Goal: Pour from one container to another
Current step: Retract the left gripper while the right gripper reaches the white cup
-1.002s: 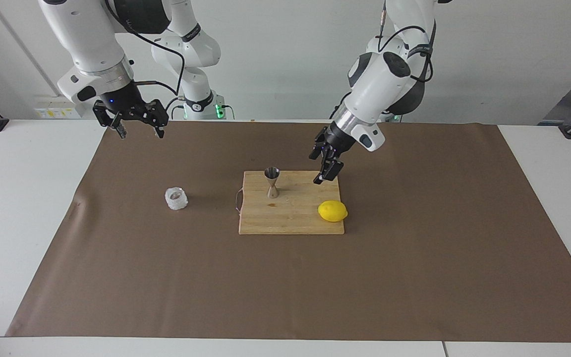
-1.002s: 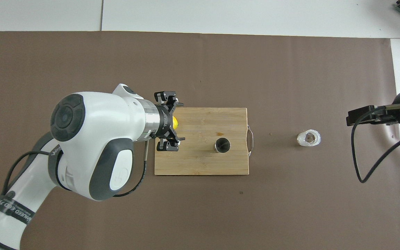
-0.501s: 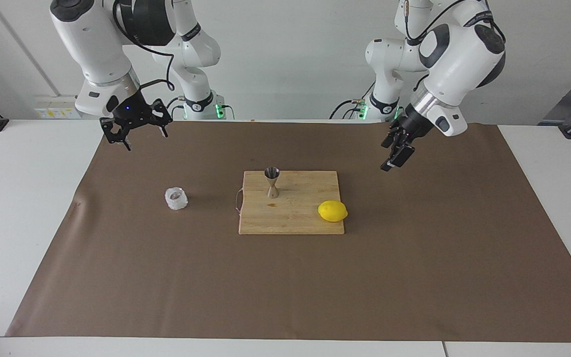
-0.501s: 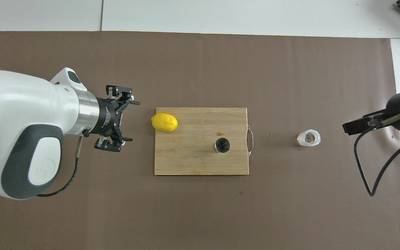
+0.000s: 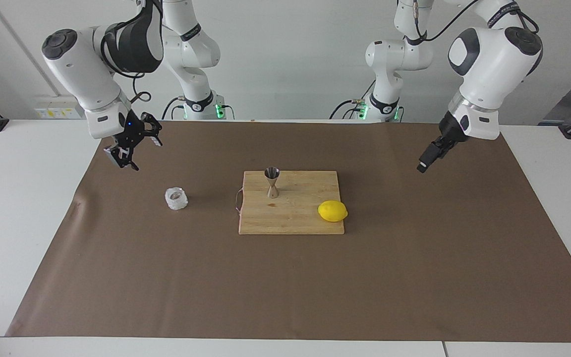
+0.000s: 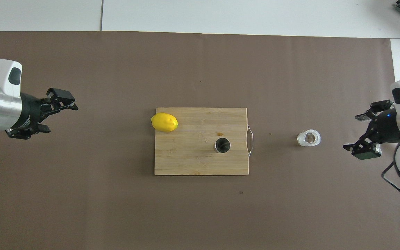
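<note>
Judging handling: glass cup (image 5: pixel 176 198), small, rigid, breakable, bumpy wall giving purchase; take it across the wall, kept upright. It stands on the mat toward the right arm's end; the steel jigger (image 5: pixel 271 182) stands on the board (image 5: pixel 290 218). Right gripper (image 5: pixel 129 148) open, empty. Left gripper (image 5: pixel 427 159) open, retreated from the board since earlier.
</note>
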Controlling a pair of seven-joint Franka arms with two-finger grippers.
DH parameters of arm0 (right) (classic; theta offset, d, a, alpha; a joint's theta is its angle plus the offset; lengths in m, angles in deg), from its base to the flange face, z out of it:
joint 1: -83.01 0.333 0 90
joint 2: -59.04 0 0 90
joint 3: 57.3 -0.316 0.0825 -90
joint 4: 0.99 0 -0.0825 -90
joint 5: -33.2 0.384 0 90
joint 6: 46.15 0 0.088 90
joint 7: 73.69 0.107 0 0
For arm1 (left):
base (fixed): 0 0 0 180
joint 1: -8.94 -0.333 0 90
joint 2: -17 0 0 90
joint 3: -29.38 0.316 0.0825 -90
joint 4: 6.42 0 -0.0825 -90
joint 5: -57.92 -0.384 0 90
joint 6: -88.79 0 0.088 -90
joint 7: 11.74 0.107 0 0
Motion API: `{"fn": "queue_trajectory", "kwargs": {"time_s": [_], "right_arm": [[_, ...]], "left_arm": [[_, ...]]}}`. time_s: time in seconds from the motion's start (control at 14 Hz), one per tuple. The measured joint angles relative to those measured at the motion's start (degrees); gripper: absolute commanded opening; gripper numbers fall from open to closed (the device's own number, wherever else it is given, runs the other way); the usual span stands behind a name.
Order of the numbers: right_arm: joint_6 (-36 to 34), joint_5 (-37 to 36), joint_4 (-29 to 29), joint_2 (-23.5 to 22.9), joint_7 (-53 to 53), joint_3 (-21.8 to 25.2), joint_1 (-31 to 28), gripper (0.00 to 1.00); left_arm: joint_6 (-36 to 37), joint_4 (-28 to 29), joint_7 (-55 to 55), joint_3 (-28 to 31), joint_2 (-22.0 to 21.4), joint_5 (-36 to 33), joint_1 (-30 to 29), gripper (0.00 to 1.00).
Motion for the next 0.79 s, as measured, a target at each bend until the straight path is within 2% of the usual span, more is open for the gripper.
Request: {"fn": "queue_trajectory", "kwargs": {"time_s": [0.21, 0.36, 0.57, 0.79], "right_arm": [[2.1, 5.6, -4.4, -0.9, -14.8, 0.0, -3.3, 1.00], [4.3, 10.3, -6.2, -2.8, -26.5, 0.1, -6.3, 1.00], [7.4, 16.4, -6.8, -7.3, -39.6, 0.1, -8.4, 1.00], [9.4, 20.6, -6.8, -10.6, -47.7, 0.1, -8.4, 1.00]], "left_arm": [[-0.1, -0.2, 20.5, 0.0, 0.0, -2.0, -3.0, 1.00], [0.4, -1.4, 30.1, 0.1, 0.2, -2.5, -4.8, 1.00], [6.5, -7.3, 33.5, -0.3, 1.4, -5.4, -5.1, 1.00], [13.0, -13.2, 33.6, -1.0, 2.1, -6.3, -5.1, 1.00]]}}
